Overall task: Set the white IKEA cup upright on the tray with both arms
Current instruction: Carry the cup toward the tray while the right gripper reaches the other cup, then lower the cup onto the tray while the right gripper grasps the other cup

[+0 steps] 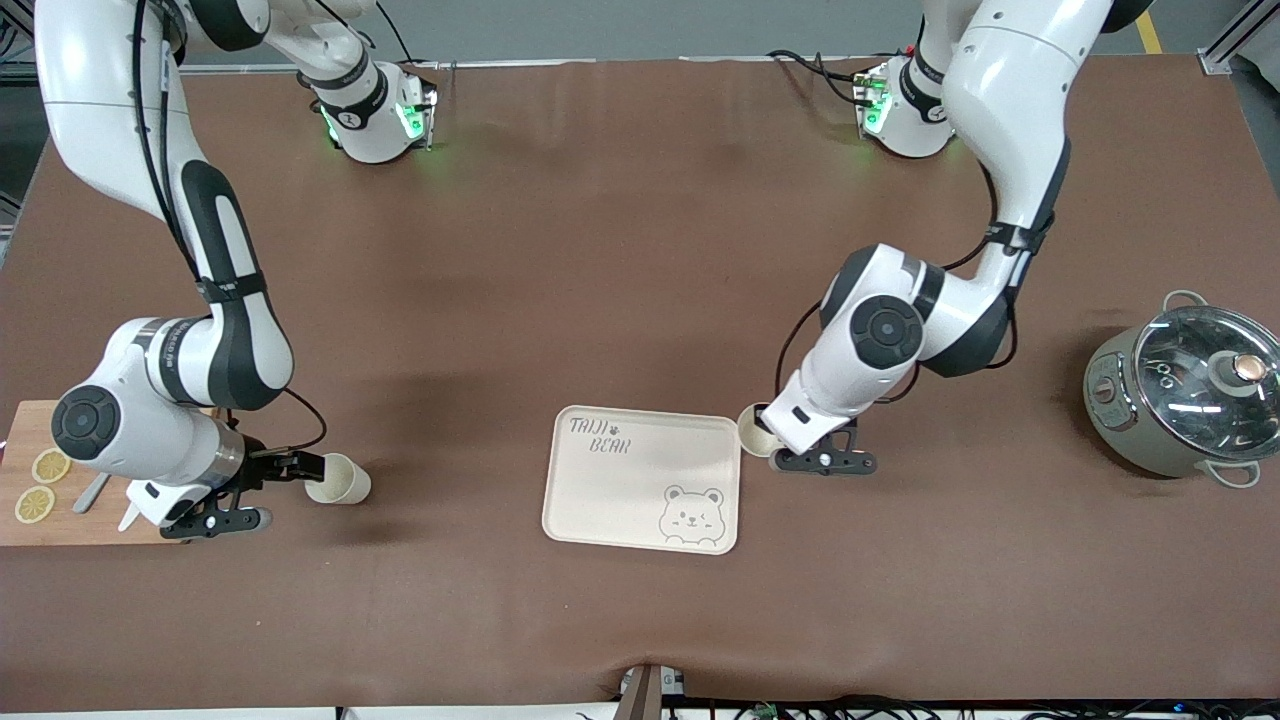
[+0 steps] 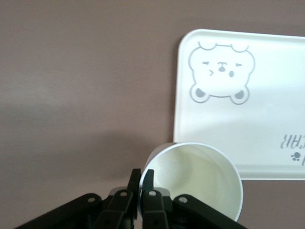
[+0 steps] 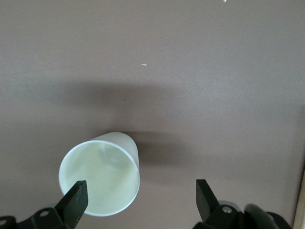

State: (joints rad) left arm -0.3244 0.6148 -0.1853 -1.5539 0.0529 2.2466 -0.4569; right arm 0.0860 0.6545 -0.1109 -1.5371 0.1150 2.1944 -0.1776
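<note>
Left tool (image 2: 141, 187), fingers pinched on the rim of one white cup (image 1: 755, 432), holds it upright just beside the tray (image 1: 640, 480), at the tray's edge toward the left arm's end of the surface (image 1: 620, 250). Right tool (image 3: 140, 200), fingers spread wide, hangs over a second white cup (image 1: 338, 479) that appears tilted and stands well apart from the tray, beside the wooden board (image 1: 20, 530) with lemon slices (image 1: 50, 466). A lidded pot (image 1: 1185, 390) stands at the left arm's end. Step in hand, as judged: carrying the gripped cup onto the tray. Next move calls for a short carry across the raised tray rim, then a level set-down before release.
</note>
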